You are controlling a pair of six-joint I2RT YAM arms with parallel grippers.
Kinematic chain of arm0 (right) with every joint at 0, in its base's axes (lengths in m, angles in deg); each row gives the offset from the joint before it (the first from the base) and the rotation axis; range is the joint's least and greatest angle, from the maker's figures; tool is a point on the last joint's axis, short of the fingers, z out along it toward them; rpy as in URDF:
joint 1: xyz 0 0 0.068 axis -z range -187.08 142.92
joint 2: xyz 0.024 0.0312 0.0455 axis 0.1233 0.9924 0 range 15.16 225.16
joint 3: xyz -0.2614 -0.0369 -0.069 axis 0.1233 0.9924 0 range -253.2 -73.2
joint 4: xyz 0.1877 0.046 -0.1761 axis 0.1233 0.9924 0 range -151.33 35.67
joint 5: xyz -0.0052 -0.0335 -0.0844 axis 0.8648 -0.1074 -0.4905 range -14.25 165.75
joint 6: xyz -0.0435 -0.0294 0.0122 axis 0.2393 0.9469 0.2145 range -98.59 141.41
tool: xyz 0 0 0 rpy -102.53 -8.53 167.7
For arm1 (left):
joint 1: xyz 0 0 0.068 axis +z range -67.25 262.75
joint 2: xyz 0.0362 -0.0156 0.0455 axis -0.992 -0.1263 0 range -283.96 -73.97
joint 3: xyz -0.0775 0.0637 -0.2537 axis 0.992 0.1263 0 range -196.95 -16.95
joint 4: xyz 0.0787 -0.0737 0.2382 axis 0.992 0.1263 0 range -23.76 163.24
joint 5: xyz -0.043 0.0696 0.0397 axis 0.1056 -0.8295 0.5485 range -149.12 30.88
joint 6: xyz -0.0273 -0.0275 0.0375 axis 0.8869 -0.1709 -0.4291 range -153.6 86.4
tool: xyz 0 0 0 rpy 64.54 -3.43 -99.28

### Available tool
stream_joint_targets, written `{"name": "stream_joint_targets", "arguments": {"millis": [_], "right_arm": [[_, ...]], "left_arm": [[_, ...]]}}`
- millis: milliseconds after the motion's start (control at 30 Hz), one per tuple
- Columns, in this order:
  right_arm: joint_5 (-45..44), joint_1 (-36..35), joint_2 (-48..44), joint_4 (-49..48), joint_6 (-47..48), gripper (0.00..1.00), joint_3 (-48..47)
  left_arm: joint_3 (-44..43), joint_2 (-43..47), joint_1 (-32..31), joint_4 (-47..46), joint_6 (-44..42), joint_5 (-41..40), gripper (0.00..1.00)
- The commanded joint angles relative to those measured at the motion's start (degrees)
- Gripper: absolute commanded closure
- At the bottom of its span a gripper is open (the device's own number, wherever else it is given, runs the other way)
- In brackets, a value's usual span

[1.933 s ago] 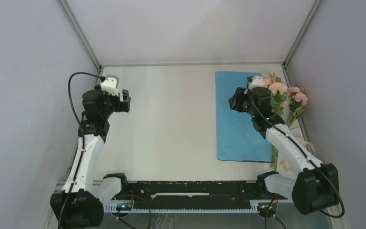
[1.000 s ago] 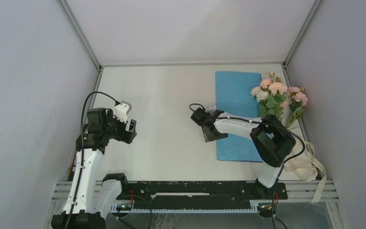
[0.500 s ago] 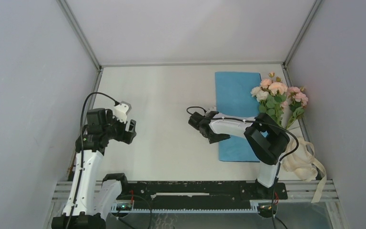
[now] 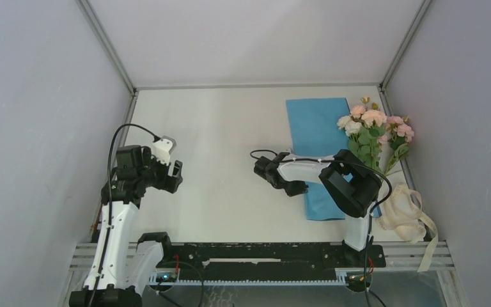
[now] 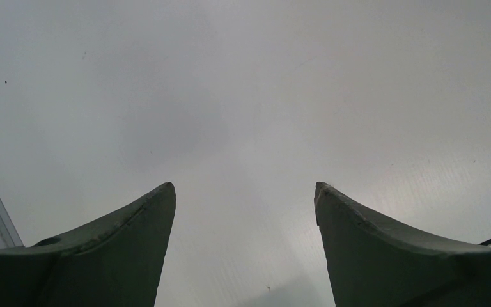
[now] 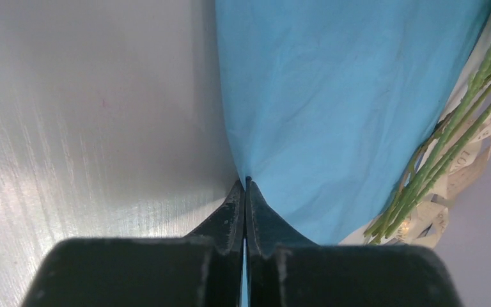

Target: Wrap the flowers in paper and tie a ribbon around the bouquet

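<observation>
From above: right gripper (image 4: 292, 187) clamped on the paper (image 4: 316, 128) at its left edge, right of centre; flowers (image 4: 371, 131) and ribbon (image 4: 406, 216) further right; left gripper (image 4: 174, 176) at left.
Left wrist: fingers (image 5: 121, 243) wide apart against grey surface (image 5: 243, 77).
Right wrist: jaws pinched together on the paper's edge, mid-frame.

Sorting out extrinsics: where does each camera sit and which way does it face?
Top external: above and behind the robot, facing down at the table; shows left pincer and right pincer.
Left wrist: on the left wrist, facing a bare grey surface; own fingers spread.
Right wrist: low over the table, facing the paper; own fingers shut on its edge.
Shared: top and right wrist both show paper, flowers, ribbon.
</observation>
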Motion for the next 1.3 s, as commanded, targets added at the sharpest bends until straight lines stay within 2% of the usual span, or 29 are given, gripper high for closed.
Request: {"name": "stream_joint_targets", "arguments": {"millis": [0,100,233,367,467,500,600,633,767,800,933,967,1133,1267], "right_arm": [[1.1,-0.5,-1.5,-0.8,-0.1,1.00,0.5],[6.0,-2.5,-4.5,-3.8,2.6,1.00,-0.5],[14.3,-9.6,-7.8,-10.3,6.8,1.00,-6.1],[20.6,-15.0,-7.2,-18.0,6.1,1.00,-11.9],[25.8,-15.6,-5.2,-27.3,4.4,1.00,-12.7],[28.1,-15.7,-4.0,-29.4,4.2,0.91,-13.5],[33.5,-15.7,-0.4,-30.5,4.4,0.53,-18.3],[35.3,-15.7,0.0,-30.3,4.7,0.45,-19.5],[40.8,-14.8,-4.8,-32.4,5.1,0.20,-18.0],[41.4,-14.4,-6.7,-32.7,5.2,0.19,-16.8],[39.3,-10.5,-15.4,-31.9,5.0,0.17,-9.3],[38.7,-8.5,-17.5,-31.3,4.6,0.17,-6.6],[41.6,6.4,-24.9,-29.1,5.7,0.20,4.2],[48.6,16.9,-25.0,-31.4,11.2,0.22,5.6]], "left_arm": [[0.4,0.7,-0.1,-0.2,-0.6,0.1,0.16],[-0.3,0.5,-0.1,0.3,-0.5,0.3,0.15],[-1.1,-0.2,-0.1,0.7,0.0,2.0,0.15],[-1.7,-1.1,0.0,0.2,1.6,2.5,0.15],[-1.6,-1.4,0.0,-0.3,1.9,2.3,0.15],[-1.5,-1.5,-0.1,-0.4,2.0,2.1,0.15],[-1.4,-1.6,0.0,-0.4,1.9,1.0,0.15],[-1.4,-1.5,-0.1,-0.2,1.6,0.7,0.15],[-2.0,-1.4,-0.2,1.5,-0.2,2.4,0.15],[-2.3,-1.5,-0.4,1.9,-0.4,3.6,0.15],[-3.0,-3.1,-3.0,2.1,-0.5,3.9,0.17],[-3.1,-4.0,-5.4,2.0,-0.7,2.7,0.17],[-1.7,-9.6,-13.4,-1.0,-0.2,-5.8,0.22],[-1.3,-14.7,-17.3,-4.7,-0.3,-8.4,0.25]]}}
